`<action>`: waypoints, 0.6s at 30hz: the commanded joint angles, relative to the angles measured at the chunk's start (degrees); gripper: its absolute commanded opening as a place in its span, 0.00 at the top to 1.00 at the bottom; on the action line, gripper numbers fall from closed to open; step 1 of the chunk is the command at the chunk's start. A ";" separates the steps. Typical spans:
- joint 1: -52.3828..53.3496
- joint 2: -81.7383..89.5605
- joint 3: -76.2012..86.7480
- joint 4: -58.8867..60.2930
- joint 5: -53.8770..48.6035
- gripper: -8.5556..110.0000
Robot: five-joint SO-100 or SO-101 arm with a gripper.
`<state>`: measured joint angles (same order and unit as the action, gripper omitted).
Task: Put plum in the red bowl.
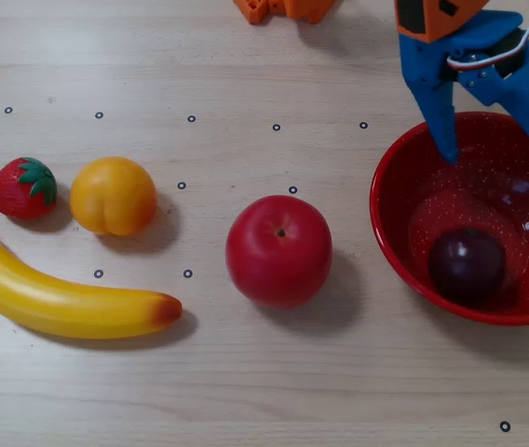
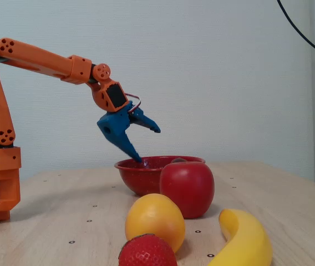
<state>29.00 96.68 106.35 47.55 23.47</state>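
Dark purple and glossy, the plum [image 1: 467,265] lay inside the red bowl [image 1: 395,237], toward its near side in the overhead view. Being round, it showed no long axis or pointing direction that could be read. The blue pincer [image 1: 502,154] hung over the far part of the bowl with its fingers spread wide and nothing between them; in the fixed view the pincer [image 2: 149,145] had its lower fingertip right at the rim. The plum was barely seen in that view behind the red apple [image 2: 187,188]. On the wooden desk [image 1: 246,372] the apple [image 1: 278,250] stood just left of the bowl. Further left were an orange fruit [image 1: 113,196], a strawberry [image 1: 24,187] and a banana [image 1: 60,298], well apart from the bowl.
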 commanded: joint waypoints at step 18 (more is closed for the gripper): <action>-19.16 40.78 11.60 3.25 -7.73 0.93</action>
<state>11.87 132.71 119.79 50.10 17.75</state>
